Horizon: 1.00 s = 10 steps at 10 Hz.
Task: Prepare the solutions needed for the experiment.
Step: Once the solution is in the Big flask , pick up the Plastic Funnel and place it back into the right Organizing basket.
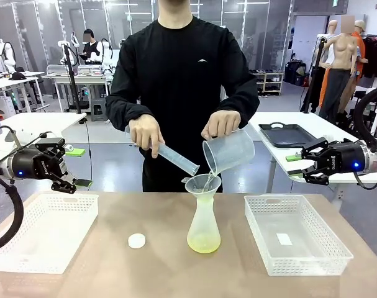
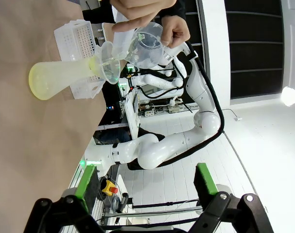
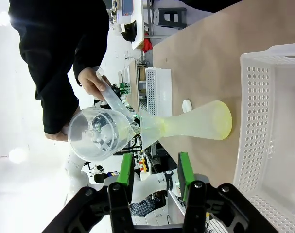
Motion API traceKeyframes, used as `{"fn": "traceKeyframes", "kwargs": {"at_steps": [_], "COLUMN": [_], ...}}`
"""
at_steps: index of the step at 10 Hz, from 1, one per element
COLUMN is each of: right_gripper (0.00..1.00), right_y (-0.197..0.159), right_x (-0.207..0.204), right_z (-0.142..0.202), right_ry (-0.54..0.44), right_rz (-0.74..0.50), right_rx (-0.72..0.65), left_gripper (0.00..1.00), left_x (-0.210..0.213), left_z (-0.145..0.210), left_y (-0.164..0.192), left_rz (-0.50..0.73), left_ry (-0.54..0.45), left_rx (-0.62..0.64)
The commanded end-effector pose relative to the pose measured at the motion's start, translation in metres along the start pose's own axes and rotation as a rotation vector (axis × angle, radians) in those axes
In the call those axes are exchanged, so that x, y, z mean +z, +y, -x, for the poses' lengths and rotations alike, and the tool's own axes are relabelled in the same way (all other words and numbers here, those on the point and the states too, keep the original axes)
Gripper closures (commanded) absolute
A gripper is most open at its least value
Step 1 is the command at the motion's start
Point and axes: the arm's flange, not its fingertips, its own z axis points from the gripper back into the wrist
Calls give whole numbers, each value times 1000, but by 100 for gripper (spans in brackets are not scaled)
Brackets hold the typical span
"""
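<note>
Basket point(image 3: 249, 121): cut off at pic edge. Cylinder point(image 1: 179, 160): mid part hidden under person's hand point(image 1: 145, 133). Slip point(image 1: 284, 239) in basket: print too small to read.

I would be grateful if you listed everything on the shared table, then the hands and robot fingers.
flask: one, translucent, table centre, upright
solution: small amount, pale yellow-green, flask bottom
funnel: one, clear, in flask neck
beaker: one, clear, tilted over funnel, in person's hand
cylinder: one, clear, slanted, in other hand
cap: one, white, left of flask
baskets: two, white, left and right table ends
person's hands: two, above flask
left fingers: black, green pads, open, empty
right fingers: black, green pads, open, empty
</note>
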Motion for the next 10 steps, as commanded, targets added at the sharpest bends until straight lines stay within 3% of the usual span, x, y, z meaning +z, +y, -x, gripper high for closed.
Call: {"fn": "traceKeyframes", "kwargs": {"at_steps": [1,10], "right_gripper": [52,52], "right_y": [1,1], "right_x": [-1,-1], "right_z": [-3,-3], "right_ry": [8,8], "right_rz": [12,12], "right_rx": [-8,-8], "left_gripper": [0,0], "left_x": [0,0], "left_z": [0,0], "left_y": [-3,-3], "left_rz": [11,11], "left_ry": [4,4], "left_rx": [-3,-3]}}
